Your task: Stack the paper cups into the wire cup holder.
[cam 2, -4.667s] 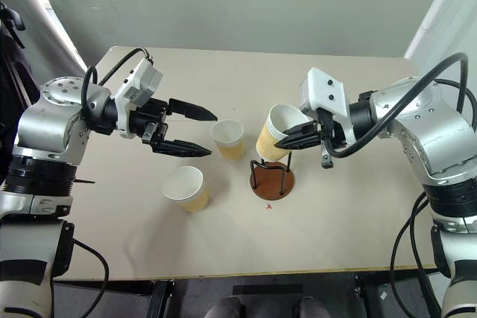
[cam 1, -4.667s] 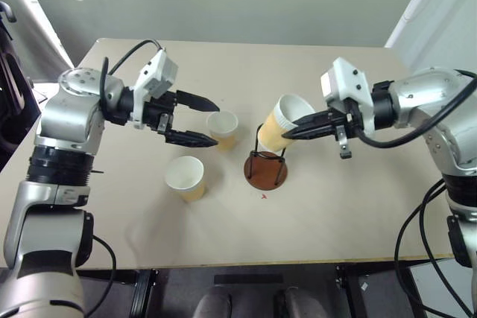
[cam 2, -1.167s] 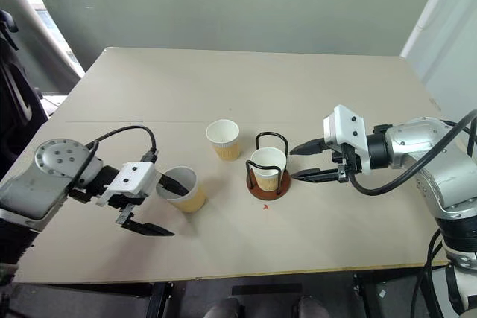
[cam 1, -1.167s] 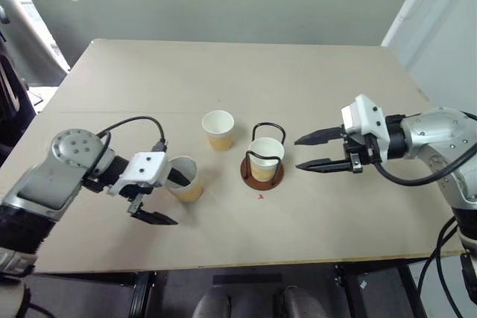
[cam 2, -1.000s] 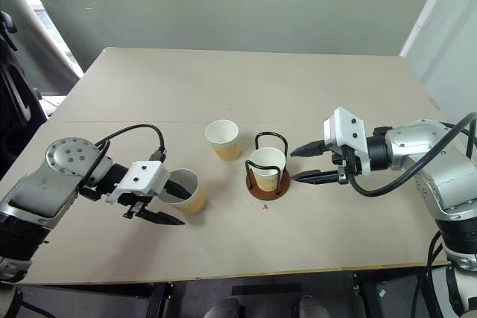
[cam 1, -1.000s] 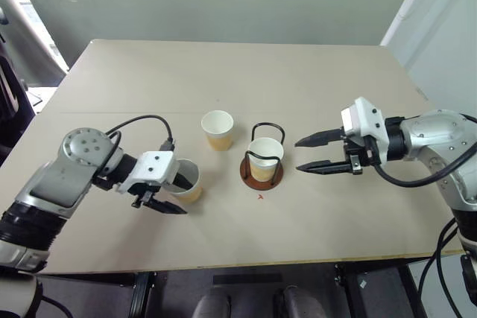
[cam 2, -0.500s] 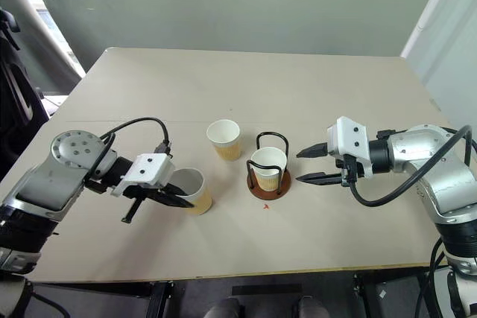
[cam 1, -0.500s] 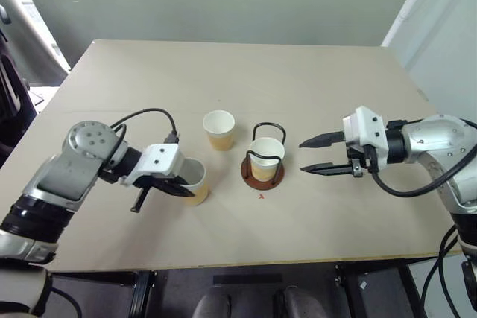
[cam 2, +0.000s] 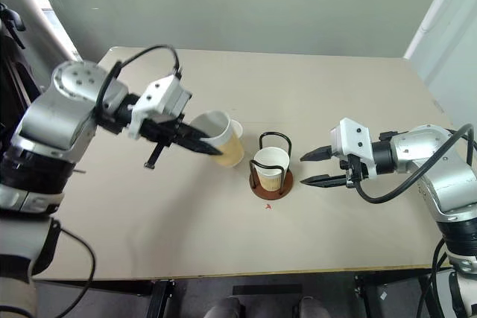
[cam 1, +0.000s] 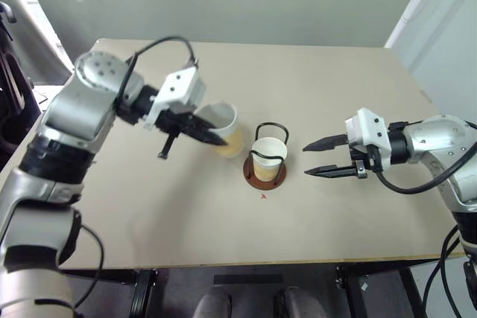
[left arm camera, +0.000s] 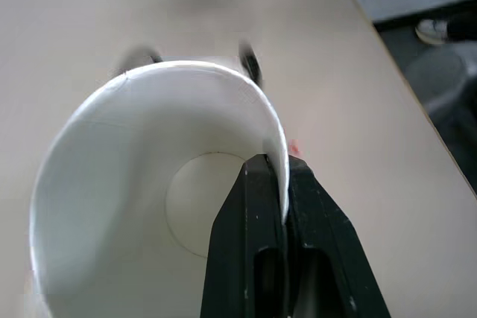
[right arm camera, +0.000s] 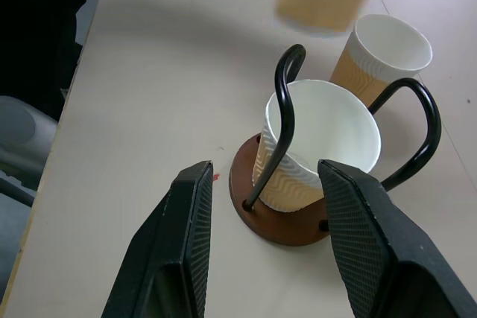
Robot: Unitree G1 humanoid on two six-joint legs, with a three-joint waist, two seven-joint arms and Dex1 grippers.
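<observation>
My left gripper is shut on the wall of a paper cup, one finger inside and one outside. It holds the cup tilted in the air, just left of the wire cup holder. The left wrist view looks into this cup past the pinching fingers. A second cup sits inside the holder's black loops. A third cup stands on the table behind the holder, partly hidden by the lifted cup in the eye views. My right gripper hovers open and empty just right of the holder.
The beige table stretches wide behind and in front of the holder. A small red mark lies just in front of the holder's base. A grey wall stands behind the table.
My left gripper closed on the near-left cup and carried it up and to the right, close to the holder. The right gripper has stayed where it was, open.
</observation>
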